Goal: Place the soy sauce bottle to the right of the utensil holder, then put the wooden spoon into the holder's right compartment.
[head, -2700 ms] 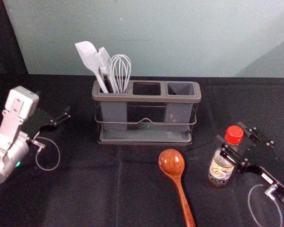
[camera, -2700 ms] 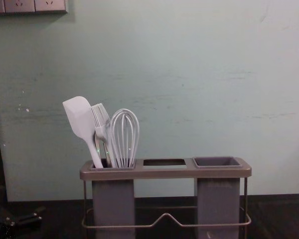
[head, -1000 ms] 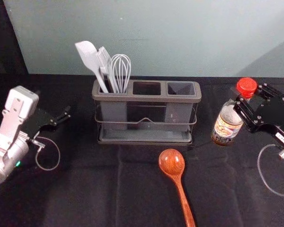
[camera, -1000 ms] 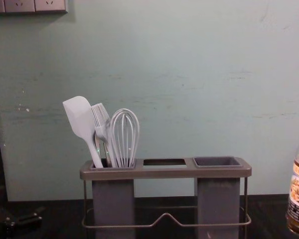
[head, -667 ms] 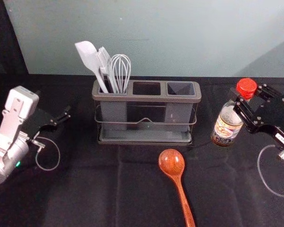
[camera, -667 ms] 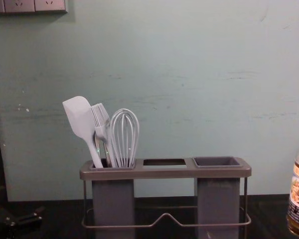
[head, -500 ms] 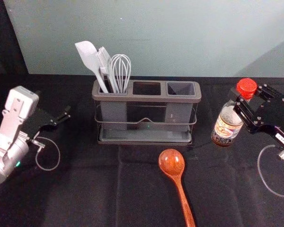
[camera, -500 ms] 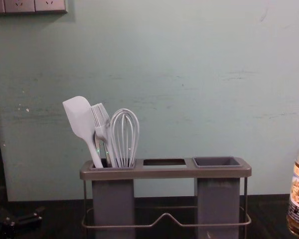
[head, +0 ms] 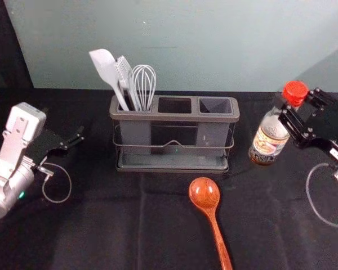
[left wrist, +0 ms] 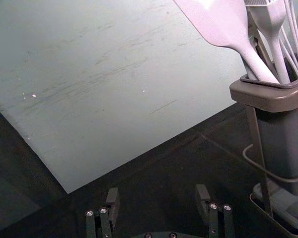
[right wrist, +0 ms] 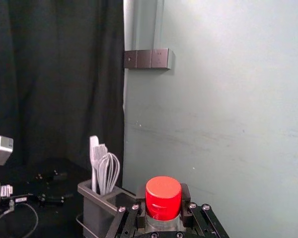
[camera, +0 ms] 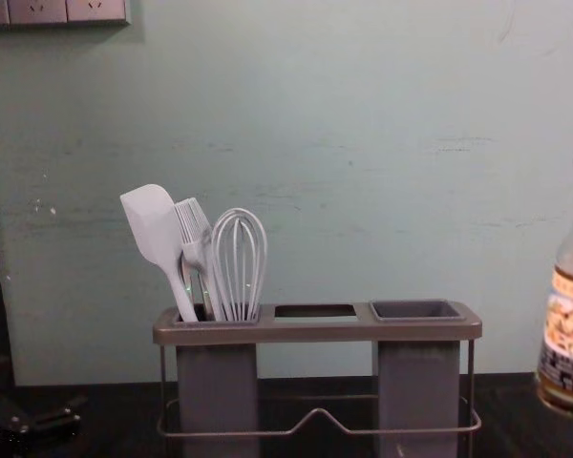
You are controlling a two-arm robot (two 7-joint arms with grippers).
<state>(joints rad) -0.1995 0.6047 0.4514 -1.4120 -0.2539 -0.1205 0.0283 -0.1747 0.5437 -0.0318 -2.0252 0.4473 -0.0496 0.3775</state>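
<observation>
The soy sauce bottle [head: 268, 140] stands between the fingers of the right gripper [right wrist: 163, 196], which are closed on its neck just below the red cap. Its long axis runs near upright, with a slight lean in the head view. It is to the right of the utensil holder [head: 174, 117], apart from it, and still rising; the move downward, onto the dark cloth [head: 101, 230], comes later, with the bottle brought plumb before release; a tilted base could rock or tip.

The head view leaves the gap under the bottle hard to judge; the chest view, from the side, shows the base apparently raised above the cloth.

The wooden spoon [head: 204, 192] lies near of the holder, bowl far, handle running near and slightly right. From the right gripper it is to the left and nearer the robot; that arm looks the closer one for lifting it into the right compartment [head: 215, 106]. The left gripper [left wrist: 157, 193] is parked left of the holder, fingers apart with nothing between them.
</observation>
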